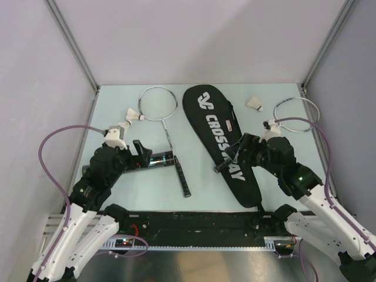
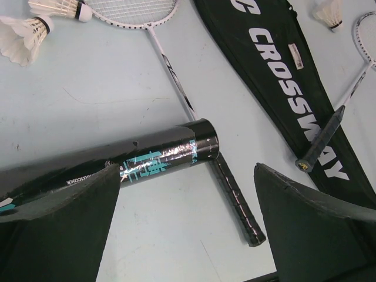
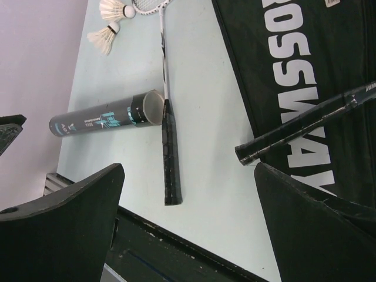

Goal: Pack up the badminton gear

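One silver racquet [image 1: 167, 126] lies left of centre, its black handle [image 2: 235, 194] touching the open end of the black tube [image 2: 147, 158]. The black CROSSWAY bag [image 1: 220, 141] lies flat at the middle. A second racquet [image 1: 296, 114] lies at the right, its handle [image 3: 299, 126] resting across the bag. Two white shuttlecocks [image 2: 23, 35] sit by the first racquet's head, and a third shuttlecock [image 1: 254, 104] lies right of the bag. My left gripper [image 1: 143, 155] hangs open above the tube. My right gripper [image 1: 238, 153] hangs open over the bag's lower part, holding nothing.
A black rail [image 1: 194, 220] runs along the table's near edge between the arm bases. Grey walls with metal posts [image 1: 73, 44] close in the left, back and right sides. Purple cables [image 1: 50, 147] loop beside each arm.
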Tool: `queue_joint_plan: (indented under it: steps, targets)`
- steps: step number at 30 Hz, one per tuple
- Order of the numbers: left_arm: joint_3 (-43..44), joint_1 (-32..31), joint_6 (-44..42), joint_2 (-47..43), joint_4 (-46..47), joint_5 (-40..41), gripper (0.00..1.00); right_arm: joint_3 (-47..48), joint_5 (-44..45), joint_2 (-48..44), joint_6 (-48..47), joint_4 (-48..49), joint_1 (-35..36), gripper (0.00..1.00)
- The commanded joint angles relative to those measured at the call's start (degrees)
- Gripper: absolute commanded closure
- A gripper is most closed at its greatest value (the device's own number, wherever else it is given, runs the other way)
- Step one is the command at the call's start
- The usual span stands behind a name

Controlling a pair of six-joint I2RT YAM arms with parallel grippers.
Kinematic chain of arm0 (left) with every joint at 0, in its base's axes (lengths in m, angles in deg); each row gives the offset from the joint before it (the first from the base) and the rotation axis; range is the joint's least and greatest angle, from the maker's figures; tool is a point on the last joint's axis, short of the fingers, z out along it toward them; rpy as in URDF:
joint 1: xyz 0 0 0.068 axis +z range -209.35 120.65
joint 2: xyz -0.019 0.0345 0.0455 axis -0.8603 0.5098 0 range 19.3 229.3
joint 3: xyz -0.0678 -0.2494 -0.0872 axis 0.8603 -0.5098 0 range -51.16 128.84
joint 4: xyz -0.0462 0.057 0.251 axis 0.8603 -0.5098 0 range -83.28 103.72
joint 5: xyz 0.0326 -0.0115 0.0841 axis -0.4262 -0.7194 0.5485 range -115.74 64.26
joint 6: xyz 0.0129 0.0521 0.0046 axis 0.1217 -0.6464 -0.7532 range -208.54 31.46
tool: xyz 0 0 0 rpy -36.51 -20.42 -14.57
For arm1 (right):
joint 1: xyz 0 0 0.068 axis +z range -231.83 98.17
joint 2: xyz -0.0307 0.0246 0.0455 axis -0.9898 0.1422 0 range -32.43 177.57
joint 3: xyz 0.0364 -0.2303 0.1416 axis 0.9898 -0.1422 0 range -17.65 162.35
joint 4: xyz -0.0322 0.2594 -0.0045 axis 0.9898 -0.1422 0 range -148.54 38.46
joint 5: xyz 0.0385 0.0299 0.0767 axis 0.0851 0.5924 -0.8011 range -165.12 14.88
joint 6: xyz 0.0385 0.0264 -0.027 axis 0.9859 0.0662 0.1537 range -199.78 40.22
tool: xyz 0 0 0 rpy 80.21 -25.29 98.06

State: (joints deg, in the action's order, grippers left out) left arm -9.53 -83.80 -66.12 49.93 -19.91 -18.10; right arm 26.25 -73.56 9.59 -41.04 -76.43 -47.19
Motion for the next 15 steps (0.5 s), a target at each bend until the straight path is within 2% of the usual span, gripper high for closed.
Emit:
queue_joint_plan:
  steps: [1, 9, 13, 15]
  targets:
    - [0.87, -0.27, -1.39, 0.32, 0.80, 1.59, 0.02, 1.45, -0.47, -0.98, 0.40, 1.99, -0.26, 0.01]
    - [2.89, -0.28, -10.10, -0.05, 0.58, 4.27, 0.02, 1.40, 1.46, -3.19, -1.81, -0.05, -0.70, 0.01]
    - [4.62, -0.30, -18.68, 1.78, 0.60, 5.51, 0.02, 1.37, 1.73, -4.33, -3.41, -0.83, -0.79, 0.01]
    - [4.39, -0.33, -27.37, 3.22, 0.50, 2.04, 0.02, 1.37, 1.39, -4.93, -4.47, -0.75, -0.79, 0.01]
